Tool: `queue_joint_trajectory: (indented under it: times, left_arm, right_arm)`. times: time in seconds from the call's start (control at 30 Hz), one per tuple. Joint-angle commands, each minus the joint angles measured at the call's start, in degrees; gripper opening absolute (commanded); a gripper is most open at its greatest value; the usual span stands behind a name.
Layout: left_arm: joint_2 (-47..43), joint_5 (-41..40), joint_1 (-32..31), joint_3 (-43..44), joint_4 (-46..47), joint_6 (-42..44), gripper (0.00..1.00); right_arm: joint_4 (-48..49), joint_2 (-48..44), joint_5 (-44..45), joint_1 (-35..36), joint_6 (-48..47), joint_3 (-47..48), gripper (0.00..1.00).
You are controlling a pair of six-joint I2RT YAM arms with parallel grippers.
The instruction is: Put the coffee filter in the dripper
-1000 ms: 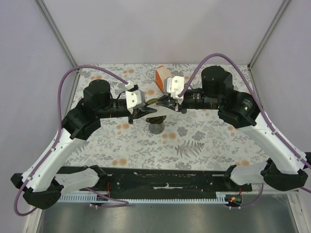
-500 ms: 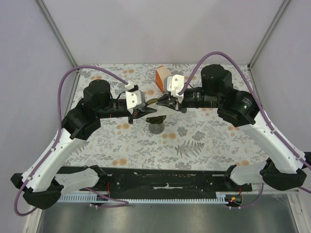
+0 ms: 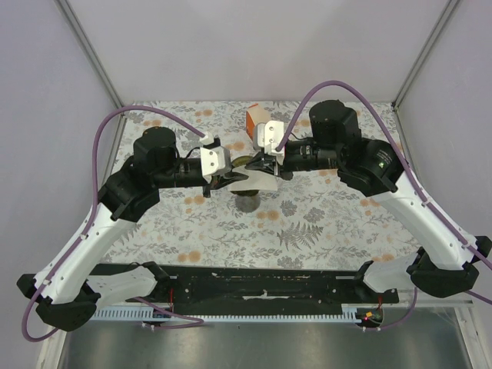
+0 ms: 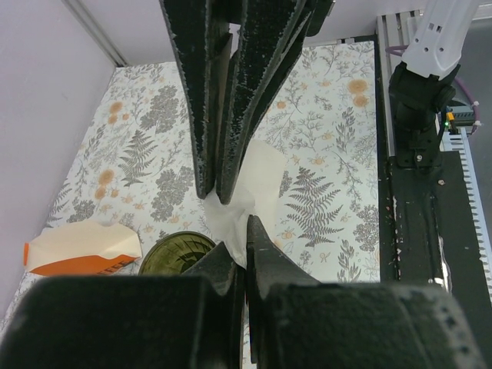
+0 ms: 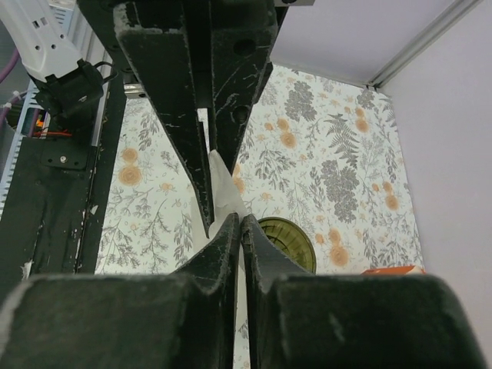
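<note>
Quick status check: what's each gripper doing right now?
Left gripper: closed, pinching the coffee filter.
Right gripper: closed on the same coffee filter from the opposite side.

Wht filter (image 4: pixel 260 178), dk-green dripper (image 4: pixel 176 254)

The left claw (image 3: pixel 233 179) and right claw (image 3: pixel 265 166) meet tip to tip over the dark green ribbed dripper (image 4: pixel 178 254). The white paper coffee filter (image 4: pixel 257 181) pinched between them crowds that gap. An orange-and-cream wedge pack (image 4: pixel 73 247) stands just behind. The floral bench (image 3: pixel 323 223) lies open nearer the arm bases.
</note>
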Motion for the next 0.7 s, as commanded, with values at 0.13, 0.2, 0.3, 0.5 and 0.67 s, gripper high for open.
queue_joint_trajectory:
  times: [0.13,0.2,0.3,0.5,0.67]
  left_arm:
    - [-0.11,0.87,-0.40,1.23,0.82,2.35,0.02]
    - [-0.11,0.78,-0.31,1.23,0.64,2.43,0.02]
    - [-0.20,0.61,-0.40,1.14,0.56,2.70,0.02]
    - [-0.28,-0.01,-0.40,0.96,0.29,3.31,0.02]
    - [-0.02,0.60,-0.40,1.22,0.03,3.31,0.02]
  right_arm:
    - [-2.73,-0.17,-1.56,-0.14,-2.07,1.95,0.00]
    - [-2.47,-0.34,-0.95,-0.06,-1.90,2.12,0.00]
    - [-0.37,-1.13,2.12,-0.23,-0.75,1.07,0.00]
    - [4.13,-3.60,1.88,-1.20,1.36,-2.97,0.00]
    - [3.86,-3.16,0.38,-1.29,0.48,-2.89,0.20]
